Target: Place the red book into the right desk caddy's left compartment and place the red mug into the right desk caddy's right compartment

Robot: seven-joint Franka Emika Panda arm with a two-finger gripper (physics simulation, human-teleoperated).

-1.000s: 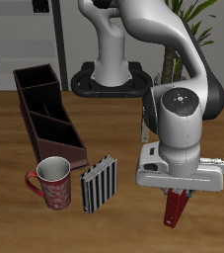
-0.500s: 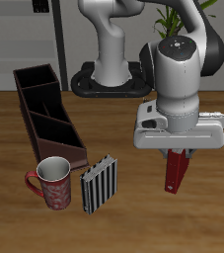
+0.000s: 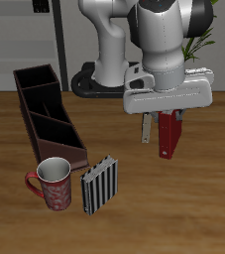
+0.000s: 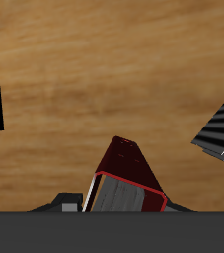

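You are holding the red book (image 3: 168,136) clamped in the pincer (image 3: 169,121) above the tabletop (image 3: 203,203), well apart from the right desk caddy (image 3: 47,114), risking it catching a partition if it is swinging tilted.

The counter (image 3: 213,198) is warm brown wood with a plain streaked grain, evenly lit with soft shadows — the same grain fills the wrist view. Behind its back edge stands a pale grey wall (image 3: 5,60). A dark shelving unit (image 3: 45,35) rises against that wall, with thin uprights and shelves; what sits on the shelves is too blurred to tell. Farther along the back, a green leafy plant (image 3: 188,25) shows — long narrow leaves, partly hidden. Beneath the shelving, a strip of darker grey floor (image 3: 0,79) meets the wall.
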